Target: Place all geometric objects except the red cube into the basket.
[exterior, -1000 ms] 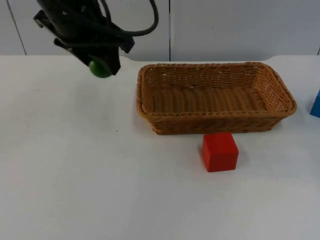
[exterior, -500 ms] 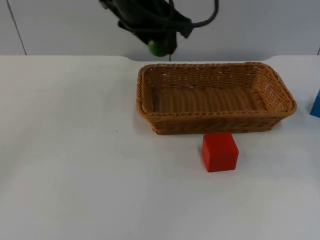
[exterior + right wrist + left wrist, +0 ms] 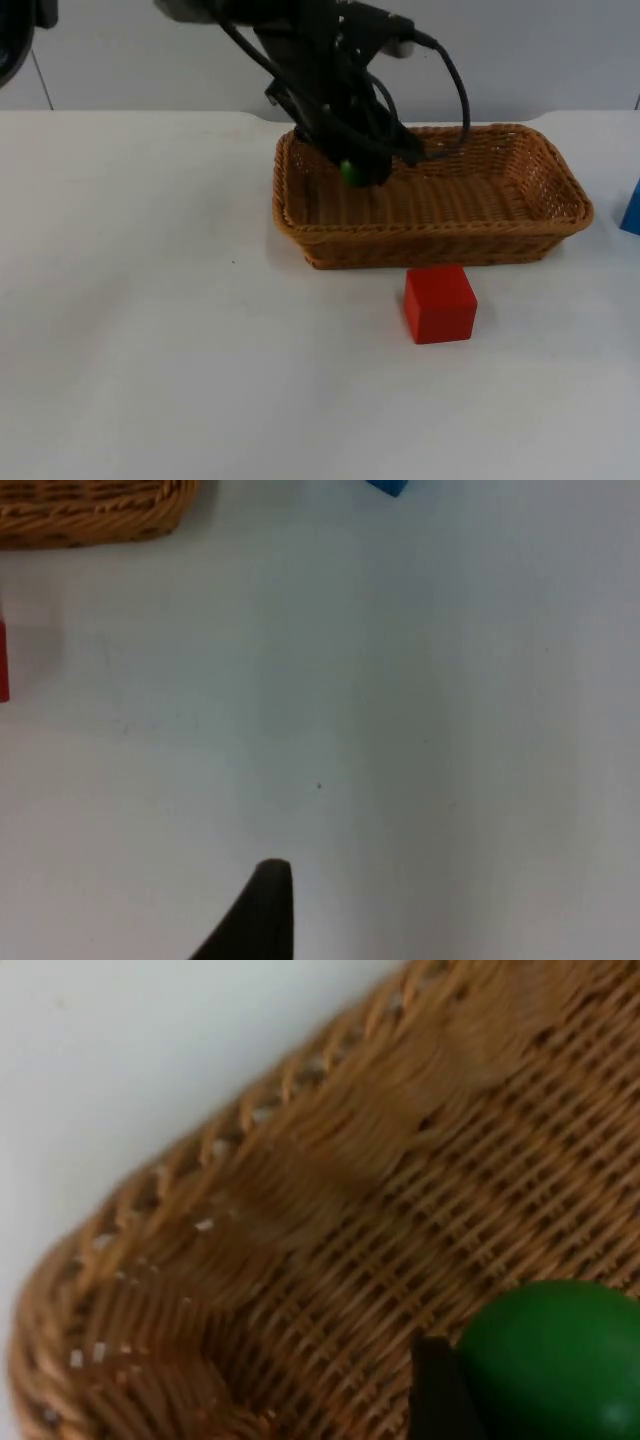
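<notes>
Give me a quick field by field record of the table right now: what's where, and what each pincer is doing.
left pincer: over the basket's left part, shut on the green ball
green ball: held just above the basket floor, not yet released
basket: wicker, at the table's far side, nothing lying in it
red cube: on the table in front of the basket, apart from it
blue block: on the table right of the basket, cut off by the picture's edge
right pincer: waits above bare table
</notes>
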